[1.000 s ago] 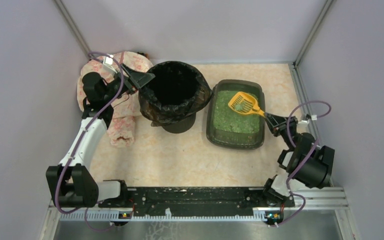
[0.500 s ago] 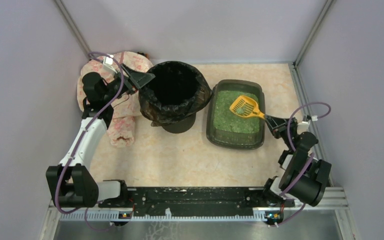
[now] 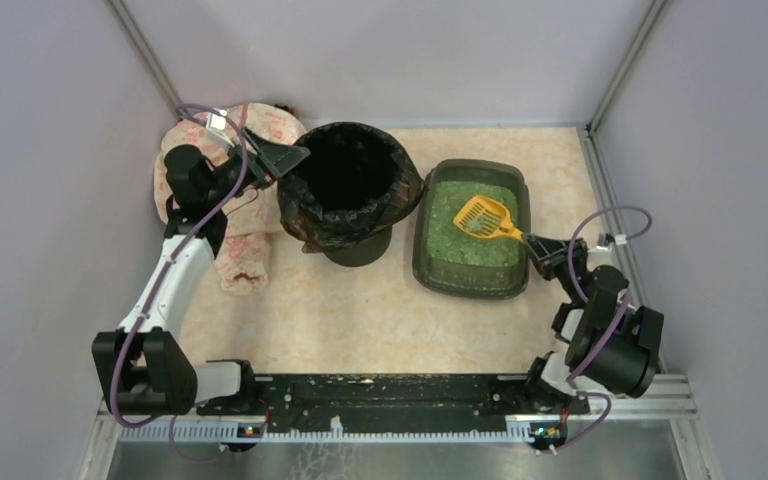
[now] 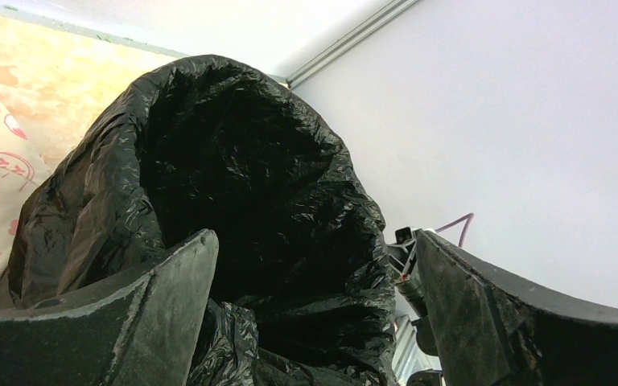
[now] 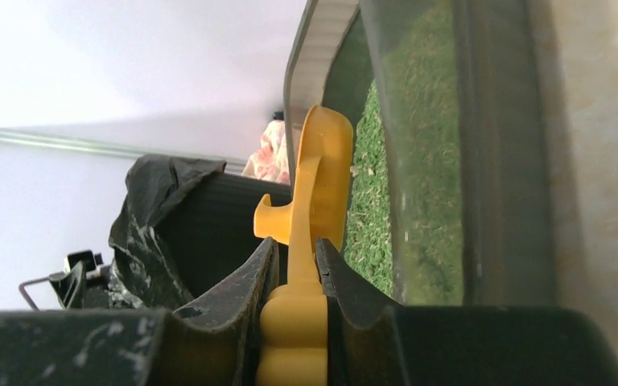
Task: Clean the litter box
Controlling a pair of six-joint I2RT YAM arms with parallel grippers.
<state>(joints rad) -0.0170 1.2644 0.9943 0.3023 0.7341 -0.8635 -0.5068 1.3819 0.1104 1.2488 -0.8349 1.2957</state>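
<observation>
Top external, right end effector [image 3: 538, 246] clamping yellow scoop [image 3: 483, 215], over litter box [image 3: 423, 255]

Lab robot cell: plain lilac panels [image 3: 390, 50], aluminium frame posts [image 3: 620, 65], mounting rail [image 3: 390, 390].

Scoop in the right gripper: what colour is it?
The scoop is yellow, slotted head and handle alike. The top external view shows it best.
</observation>
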